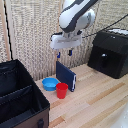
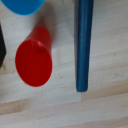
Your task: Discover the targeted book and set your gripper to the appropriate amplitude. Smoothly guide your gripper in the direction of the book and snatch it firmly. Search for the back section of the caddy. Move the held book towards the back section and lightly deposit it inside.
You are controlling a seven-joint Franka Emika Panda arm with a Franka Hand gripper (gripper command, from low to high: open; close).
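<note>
The dark navy book (image 1: 65, 75) stands upright on the wooden table, just behind the red cup (image 1: 61, 90). In the wrist view the book (image 2: 83, 42) shows as a long dark blue edge seen from above, beside the red cup (image 2: 34, 56). My gripper (image 1: 63, 53) hangs a short way above the book's top edge, its blue-tipped fingers apart and holding nothing. The black caddy (image 1: 22, 102) with its divider fills the exterior view's lower left. No fingers show in the wrist view.
A light blue bowl (image 1: 50, 83) sits beside the cup and book; its rim also shows in the wrist view as the blue bowl (image 2: 22, 6). A black appliance (image 1: 110, 52) stands at the exterior view's right. A bamboo blind backs the table.
</note>
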